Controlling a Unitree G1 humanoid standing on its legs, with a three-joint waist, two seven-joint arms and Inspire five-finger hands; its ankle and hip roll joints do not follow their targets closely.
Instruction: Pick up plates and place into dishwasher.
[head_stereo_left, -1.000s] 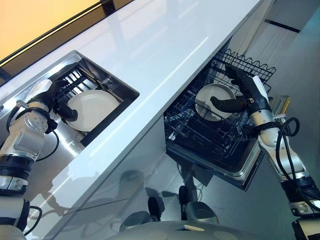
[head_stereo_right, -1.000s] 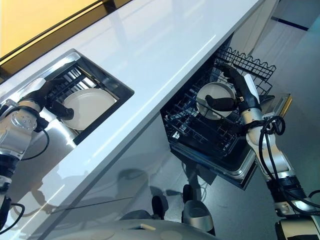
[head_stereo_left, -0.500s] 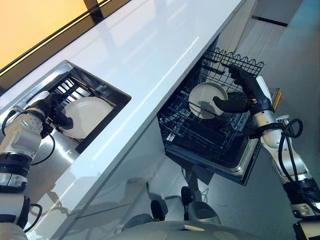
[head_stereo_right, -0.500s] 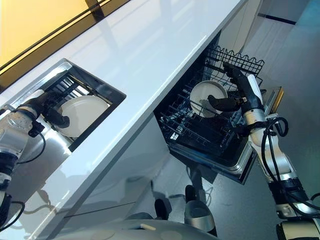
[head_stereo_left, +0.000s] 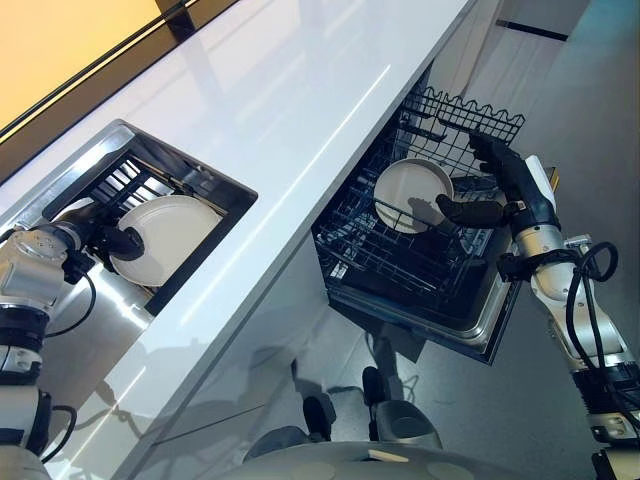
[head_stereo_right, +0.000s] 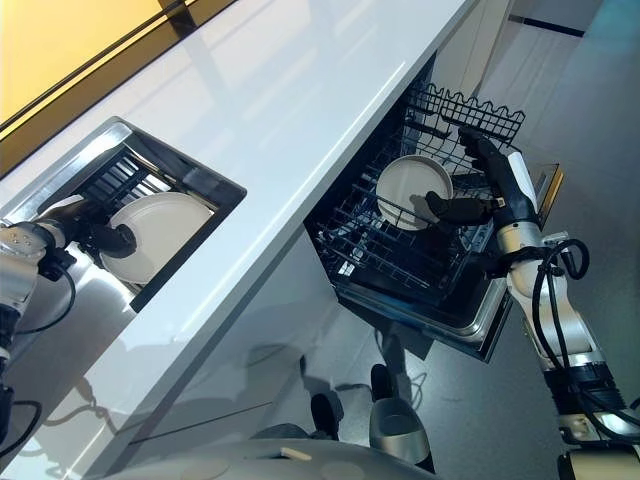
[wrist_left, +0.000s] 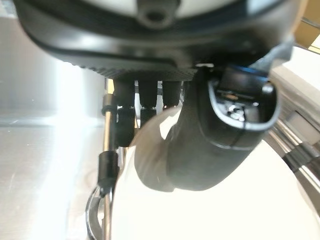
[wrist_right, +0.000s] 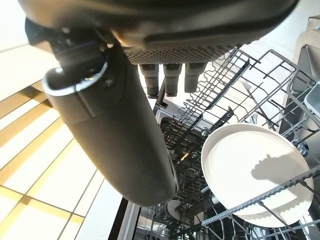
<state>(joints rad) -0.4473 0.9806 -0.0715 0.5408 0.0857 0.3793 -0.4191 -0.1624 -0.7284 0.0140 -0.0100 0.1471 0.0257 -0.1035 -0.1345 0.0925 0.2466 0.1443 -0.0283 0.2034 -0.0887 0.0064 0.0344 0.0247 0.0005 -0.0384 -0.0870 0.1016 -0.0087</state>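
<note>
A white plate lies tilted in the sink sunk into the white desk. The left hand grips the plate's edge, thumb curled over its face and fingers behind the rim. A second white plate lies face up in the pulled-out dishwasher rack. The right hand hovers just beside that plate, fingers fairly straight and thumb spread toward it, holding nothing; the right wrist view shows a gap between them.
</note>
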